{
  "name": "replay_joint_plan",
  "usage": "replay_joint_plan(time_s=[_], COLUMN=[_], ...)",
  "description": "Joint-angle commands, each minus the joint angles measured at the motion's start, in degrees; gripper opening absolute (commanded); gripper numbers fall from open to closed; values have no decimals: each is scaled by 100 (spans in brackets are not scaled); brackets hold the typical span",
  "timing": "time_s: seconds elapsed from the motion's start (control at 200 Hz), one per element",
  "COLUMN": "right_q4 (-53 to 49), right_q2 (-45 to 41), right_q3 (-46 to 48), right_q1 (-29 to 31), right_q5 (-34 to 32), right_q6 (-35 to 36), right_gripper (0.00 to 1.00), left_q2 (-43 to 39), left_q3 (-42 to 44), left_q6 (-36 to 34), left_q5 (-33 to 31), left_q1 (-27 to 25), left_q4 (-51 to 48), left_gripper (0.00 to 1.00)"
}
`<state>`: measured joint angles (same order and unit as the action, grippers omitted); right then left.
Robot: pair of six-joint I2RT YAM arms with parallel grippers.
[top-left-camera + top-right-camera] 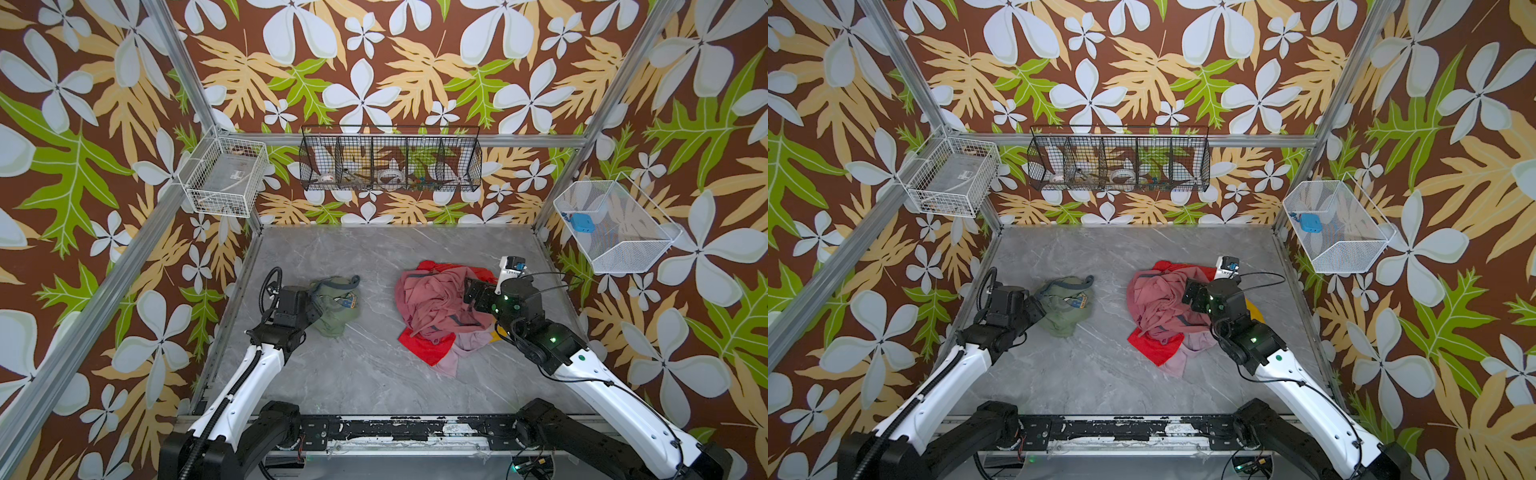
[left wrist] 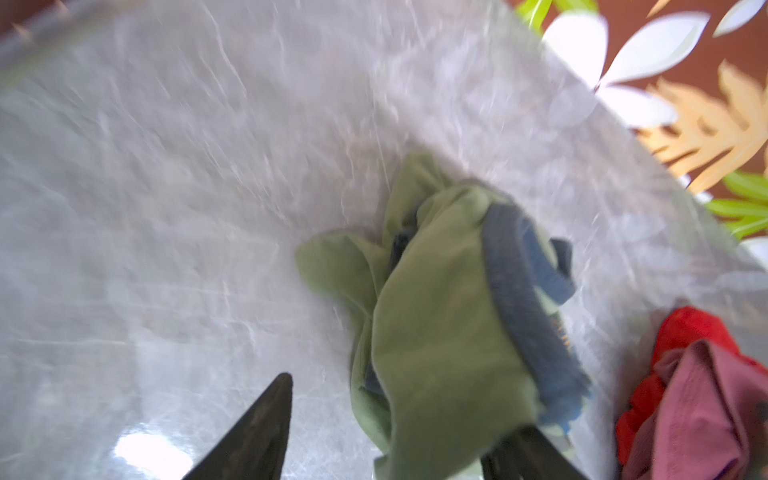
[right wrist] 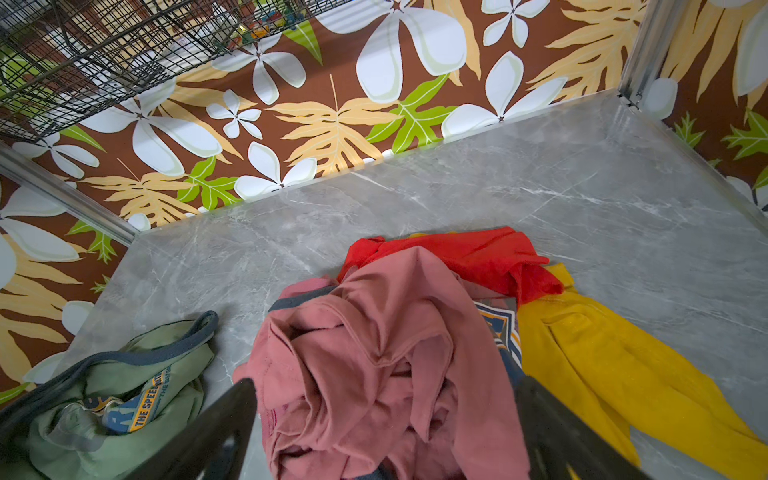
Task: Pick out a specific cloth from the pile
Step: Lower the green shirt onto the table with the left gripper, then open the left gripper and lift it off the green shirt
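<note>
The sage-green shirt [image 1: 334,309] is lying crumpled on the grey marble table [image 1: 353,374], on the left arm's side and well apart from the pile [image 1: 432,307], with its grey-blue neck trim turned up. So the picking-out looks all but done, and I'd judge the step in hand to be the reach to grasp the shirt.

The left gripper [image 2: 395,415] is sitting right at the shirt's near edge. In the blurred left wrist view its jaws are standing apart with mostly green cloth showing between them. A fold of green is draping over one finger, but nothing is pinched.

Over at the pile, the right gripper [image 3: 386,386] is hovering with its jaws spread very wide, one on each side of the dusty-pink garment [image 3: 374,353]. As far as I can tell it is gripping nothing. The red cloth [image 3: 457,253] and a yellow piece [image 3: 602,353] are poking out beside it.

Next, I'd say, the left arm needs to be coming down to the green shirt and closing on it. The right claw can stay where it is over the pink heap.
</note>
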<state>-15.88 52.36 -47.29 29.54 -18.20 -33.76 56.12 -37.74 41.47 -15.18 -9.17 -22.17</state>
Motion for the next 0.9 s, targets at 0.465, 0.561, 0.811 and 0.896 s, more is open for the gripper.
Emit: replay_joint_plan(time_s=[0.465,0.561,0.811,0.896], right_q4=[2,7,-22,-22], right_q2=[65,75,99,117], right_q3=[-176,-185,-206,-202], right_q1=[6,8,1,5], right_q5=[61,105,199,258], right_q6=[93,106,174,198], right_gripper=[96,96,96,96], left_q2=[483,756,1859,2103], left_q3=[-1438,-1447,-1544,-1510], left_q6=[-1043,-1237,-1605,-1630], left_q5=[-2209,-1877,-1135,-996], left_q1=[-1830,-1895,-1896,-1896], left_q4=[-851,-736,-761,-667], left_gripper=[74,76,88,100])
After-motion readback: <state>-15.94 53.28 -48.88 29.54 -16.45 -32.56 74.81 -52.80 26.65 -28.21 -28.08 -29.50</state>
